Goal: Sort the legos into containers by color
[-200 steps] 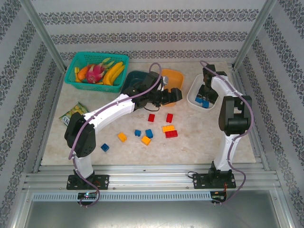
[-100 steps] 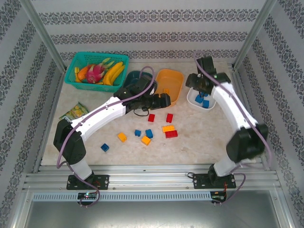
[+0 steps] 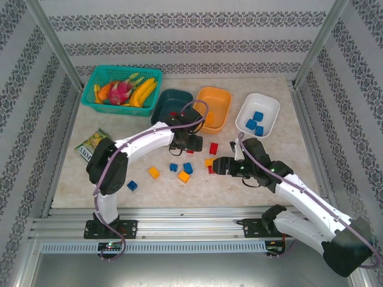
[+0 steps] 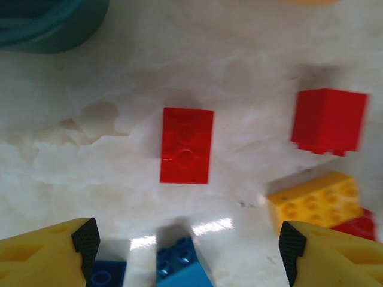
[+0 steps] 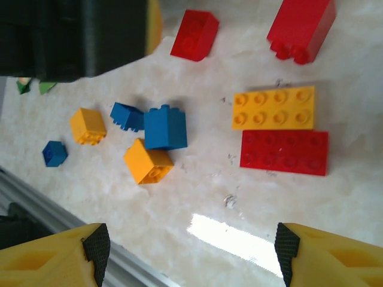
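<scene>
While hanging over loose legos [image 3: 184, 176] mid-counter [image 3: 161, 192], clamp nothing, left gripper [image 4: 190, 242] jaws apart with red brick [image 4: 186, 145] just ahead, right gripper [image 5: 191, 251] jaws apart near touching orange plate [image 5: 274, 107] and red plate [image 5: 284, 152], three blue legos [image 3: 254, 122] in white tub [image 3: 272, 106].

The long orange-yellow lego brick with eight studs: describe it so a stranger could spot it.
On the pale marbled table, find the loose plastic bricks in the middle. The orange-yellow eight-stud plastic brick lies flat right beside a red plastic brick of equal length. The other loose orange-yellow bricks are small cubes; this one is long.
</scene>
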`<move>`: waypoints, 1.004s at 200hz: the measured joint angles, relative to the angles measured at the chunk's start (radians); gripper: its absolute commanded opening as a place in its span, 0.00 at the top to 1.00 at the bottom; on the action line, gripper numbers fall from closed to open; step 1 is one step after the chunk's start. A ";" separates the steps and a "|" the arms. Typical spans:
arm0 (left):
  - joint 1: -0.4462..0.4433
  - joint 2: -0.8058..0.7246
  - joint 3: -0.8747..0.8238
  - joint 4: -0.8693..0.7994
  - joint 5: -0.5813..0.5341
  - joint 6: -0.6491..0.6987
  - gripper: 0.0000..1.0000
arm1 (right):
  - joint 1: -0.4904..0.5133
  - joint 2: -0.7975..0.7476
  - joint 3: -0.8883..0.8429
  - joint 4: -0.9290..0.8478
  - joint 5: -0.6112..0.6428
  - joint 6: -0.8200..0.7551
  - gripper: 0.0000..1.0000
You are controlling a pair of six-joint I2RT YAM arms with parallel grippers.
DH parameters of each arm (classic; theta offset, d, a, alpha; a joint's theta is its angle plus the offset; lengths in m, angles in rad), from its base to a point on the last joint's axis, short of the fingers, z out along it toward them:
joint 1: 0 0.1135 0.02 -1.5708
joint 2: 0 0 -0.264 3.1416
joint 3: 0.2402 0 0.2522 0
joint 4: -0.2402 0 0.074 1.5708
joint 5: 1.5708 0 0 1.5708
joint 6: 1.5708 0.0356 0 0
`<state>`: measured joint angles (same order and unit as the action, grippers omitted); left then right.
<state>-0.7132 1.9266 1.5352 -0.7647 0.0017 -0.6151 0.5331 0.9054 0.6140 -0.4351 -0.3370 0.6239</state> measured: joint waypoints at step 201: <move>0.028 0.277 0.203 -0.016 -0.040 0.112 0.63 | 0.000 -0.039 -0.014 0.021 -0.048 0.059 0.27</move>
<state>-0.6853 2.2036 1.7378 -0.7811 -0.0387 -0.5030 0.5331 0.8665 0.6003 -0.4141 -0.3847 0.6827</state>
